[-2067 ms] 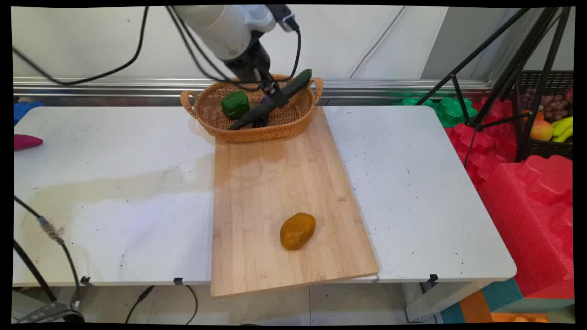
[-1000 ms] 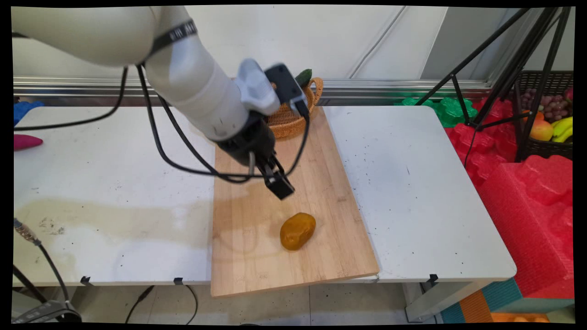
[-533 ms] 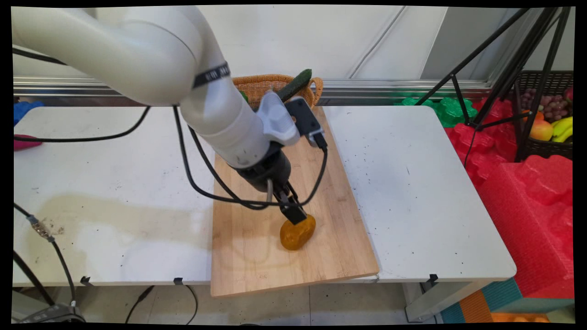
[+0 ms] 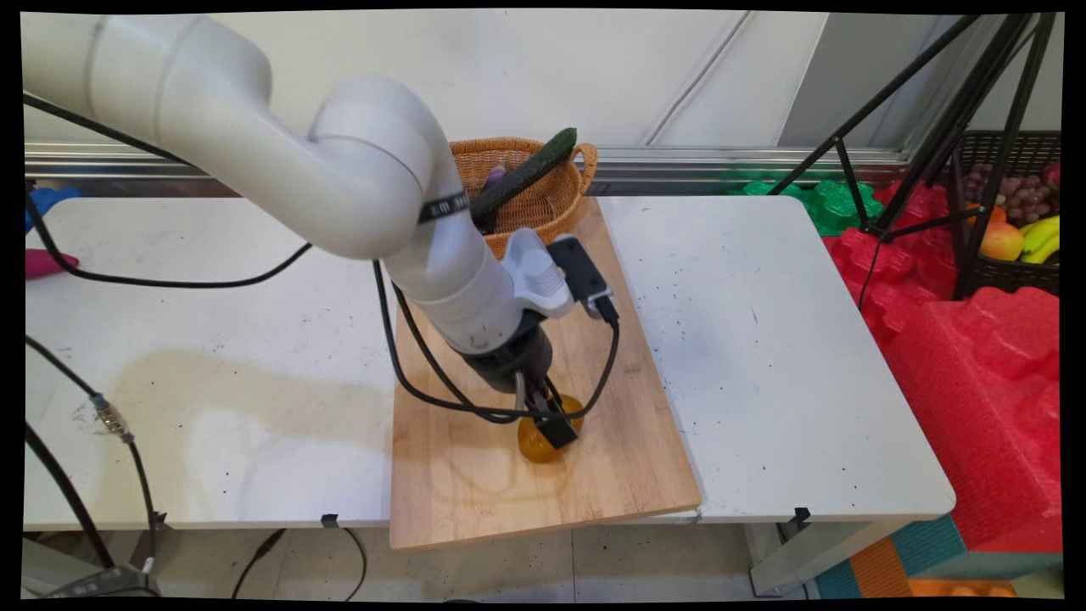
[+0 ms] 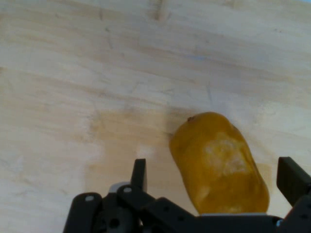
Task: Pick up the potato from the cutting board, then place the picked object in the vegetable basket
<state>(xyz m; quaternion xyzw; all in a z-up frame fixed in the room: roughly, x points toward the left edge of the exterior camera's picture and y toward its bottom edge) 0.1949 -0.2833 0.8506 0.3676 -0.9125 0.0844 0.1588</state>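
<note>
Gripper (image 5: 214, 177) lowered over potato (image 5: 218, 162) on cutting board (image 4: 475, 484); fingers (image 5: 139, 173) spread apart either side, not yet closed; potato not lifted; basket (image 4: 543, 199) beyond.

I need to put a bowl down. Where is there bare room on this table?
The white table right of the cutting board is bare; so is the left side. Crowded: the board's middle, where the open claw straddles the potato, and the basket behind.

a robot lab: white arm (image 4: 339, 170) at a table (image 4: 764, 339), tripod (image 4: 933, 127), red foam blocks (image 4: 976, 373).
</note>
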